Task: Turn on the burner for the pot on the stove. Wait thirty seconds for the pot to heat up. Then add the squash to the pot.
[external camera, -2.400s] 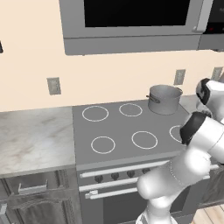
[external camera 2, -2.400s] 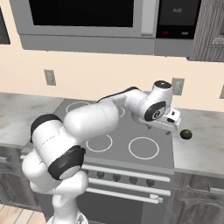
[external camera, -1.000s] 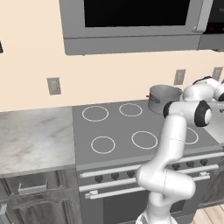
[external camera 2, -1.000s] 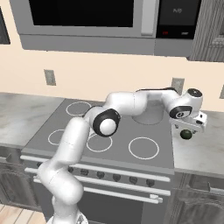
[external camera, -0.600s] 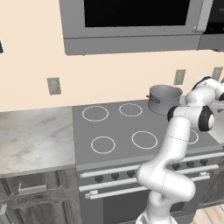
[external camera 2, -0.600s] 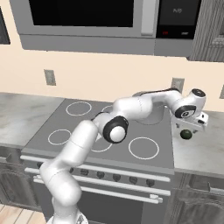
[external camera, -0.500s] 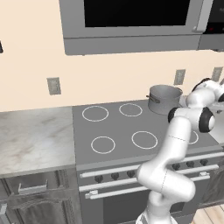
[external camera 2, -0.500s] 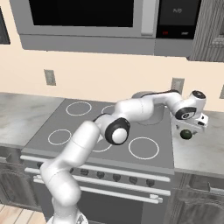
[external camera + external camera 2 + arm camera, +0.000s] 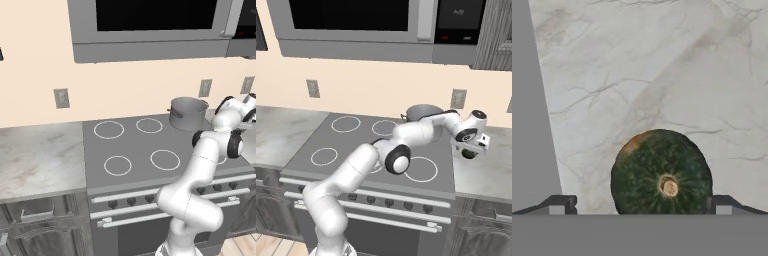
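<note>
Marble tabletop (image 9: pixel 662 75) to the right of the stove (image 9: pixel 363 145) is where I have the hand now; the pale veined stone runs under the whole hand view, with the stove's dark edge along one side of it.

Landmark: the stove. Pot (image 9: pixel 189 113) sits on its rear right burner ring, grey, side handle pointing toward the middle of the cooktop. Five other rings are bare. Microwave (image 9: pixel 351 27) hangs above the stove.

Squash (image 9: pixel 661 174) lies on the tabletop just right of the stove, close to its right edge and forward of the pot. Dark green, stem scar facing the hand camera, a paler orange patch on its upper left shoulder.

Gripper (image 9: pixel 472 149) is directly over the squash in the right base view. Fingers (image 9: pixel 562 205) stand at their widest, one tip on each side of the squash, with a gap showing between the left tip and the rind. Nothing is gripped. I cannot tell how far the tips are above the tabletop.

Progress, my judgement: the frames give no cue on whether the burner is on, no glow under the pot, and the knobs are too small to read. With the hand already staged at the squash I take the knob and wait steps as done. Left to do: close on the squash, lift, carry it left and back to the pot, release inside.
</note>
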Robot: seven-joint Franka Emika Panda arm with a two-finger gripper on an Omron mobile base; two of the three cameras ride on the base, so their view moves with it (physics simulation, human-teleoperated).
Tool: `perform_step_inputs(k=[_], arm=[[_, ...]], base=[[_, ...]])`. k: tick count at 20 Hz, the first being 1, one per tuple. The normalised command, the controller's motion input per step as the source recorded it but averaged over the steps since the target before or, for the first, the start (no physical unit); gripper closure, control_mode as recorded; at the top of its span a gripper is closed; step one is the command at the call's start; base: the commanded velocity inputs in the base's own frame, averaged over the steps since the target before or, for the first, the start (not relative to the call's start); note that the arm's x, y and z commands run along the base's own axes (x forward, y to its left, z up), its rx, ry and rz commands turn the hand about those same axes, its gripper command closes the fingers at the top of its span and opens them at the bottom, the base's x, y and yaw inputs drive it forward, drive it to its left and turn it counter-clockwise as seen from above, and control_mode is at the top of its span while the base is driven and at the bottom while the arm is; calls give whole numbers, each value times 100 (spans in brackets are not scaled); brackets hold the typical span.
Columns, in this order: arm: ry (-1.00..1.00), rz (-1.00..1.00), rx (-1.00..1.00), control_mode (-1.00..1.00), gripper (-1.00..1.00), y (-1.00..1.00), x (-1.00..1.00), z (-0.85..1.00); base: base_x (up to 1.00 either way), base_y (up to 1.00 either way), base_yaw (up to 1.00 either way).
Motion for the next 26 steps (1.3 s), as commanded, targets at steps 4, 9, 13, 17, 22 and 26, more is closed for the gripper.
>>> perform_step_inputs(k=[4, 9, 13, 17, 22, 26], arm=[[0, -1, 0, -100, -100, -9, 41, -8], [1, -1, 0, -100, -100, -25, 3, -11], [7, 0, 0, -100, -100, -10, 0, -23], [6, 0, 0, -100, -100, -3, 0, -14], [0, 0, 0, -100, 100, 0, 0, 0], [0, 0, 0, -100, 100, 0, 0, 0]], base=[[0, 0, 0], [0, 0, 0], [0, 0, 0], [0, 0, 0], [0, 0, 0], [0, 0, 0]])
